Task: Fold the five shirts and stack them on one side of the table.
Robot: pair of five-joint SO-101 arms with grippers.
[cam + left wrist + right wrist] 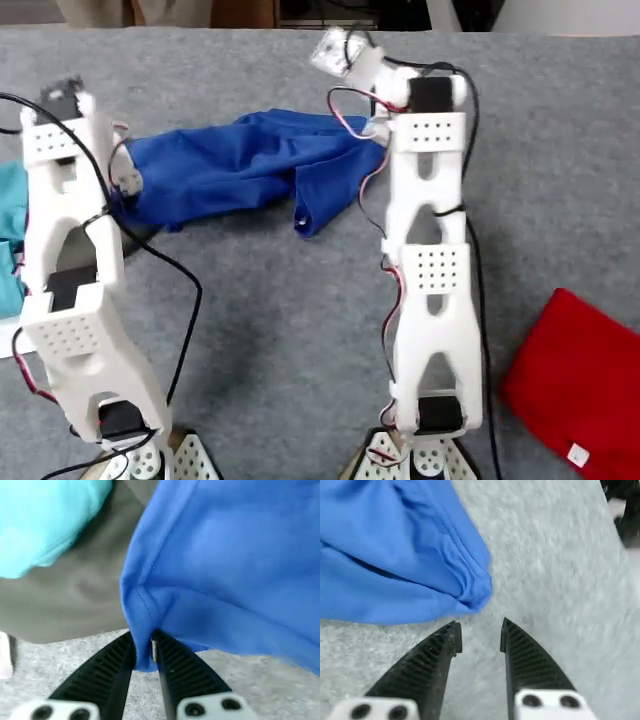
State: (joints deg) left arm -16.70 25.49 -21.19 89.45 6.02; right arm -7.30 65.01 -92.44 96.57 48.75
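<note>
On the surface point(280, 330), my left tool point(143, 636) pinches the unfolded blue shirt point(230, 165); right tool point(480, 626) gapes empty; red shirt point(580, 385) looks folded.

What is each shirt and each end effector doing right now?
blue shirt: unfolded and rumpled on the table, one edge pinched by the left end effector
red shirt: looks folded, lying flat by the right arm's base
turquoise shirt: lying beside the blue shirt, fold cannot be told
left end effector: shut on the blue shirt's edge
right end effector: open, holding nothing, beside the blue shirt
</note>
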